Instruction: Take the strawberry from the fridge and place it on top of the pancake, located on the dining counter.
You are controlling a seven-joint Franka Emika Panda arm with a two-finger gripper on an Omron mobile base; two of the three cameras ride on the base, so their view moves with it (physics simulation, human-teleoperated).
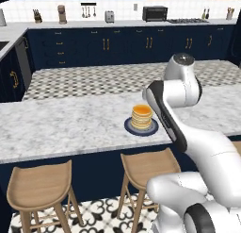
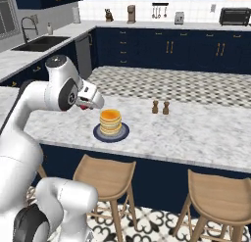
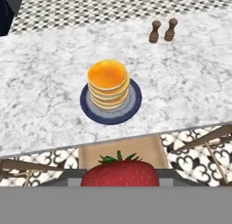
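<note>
Hand view: tool apparently gripping strawberry, tips hidden.

Red strawberry with green leaves sat at the bottom middle, golden pancake stack on its dark plate stood mid-frame, on the marble dining counter

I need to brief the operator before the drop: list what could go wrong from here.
1. The small red strawberry, gripped in the gripper, sits short of the golden pancake stack; released early, it would likely land on the white-grey marble dining counter or a wooden stool.
2. The stack's top is small and the berry is rounded, so it may roll off onto the dark round plate.
</note>
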